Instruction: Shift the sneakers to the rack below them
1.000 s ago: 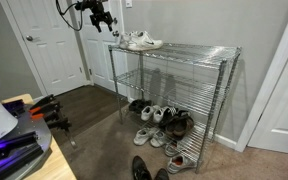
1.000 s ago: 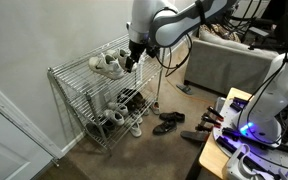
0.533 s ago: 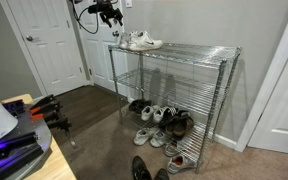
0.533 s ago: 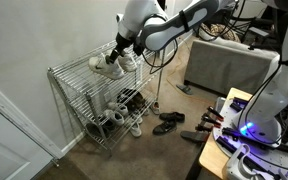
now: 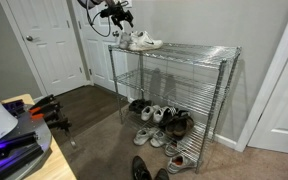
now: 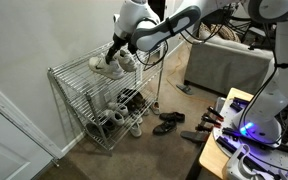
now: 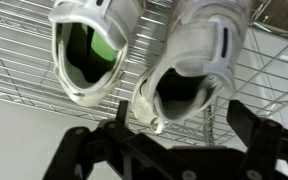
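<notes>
no readable text, labels, brands, numbers or signs anywhere except a Nike swoosh on the white sneakers

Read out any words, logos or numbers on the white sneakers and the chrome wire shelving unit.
A Nike swoosh on the white sneakers; no readable words or numbers.
The white low-top sneakers show no legible brand in the wrist view; anything printed inside them is too blurred.
The silver chrome wire shelving unit carries no visible label.
</notes>
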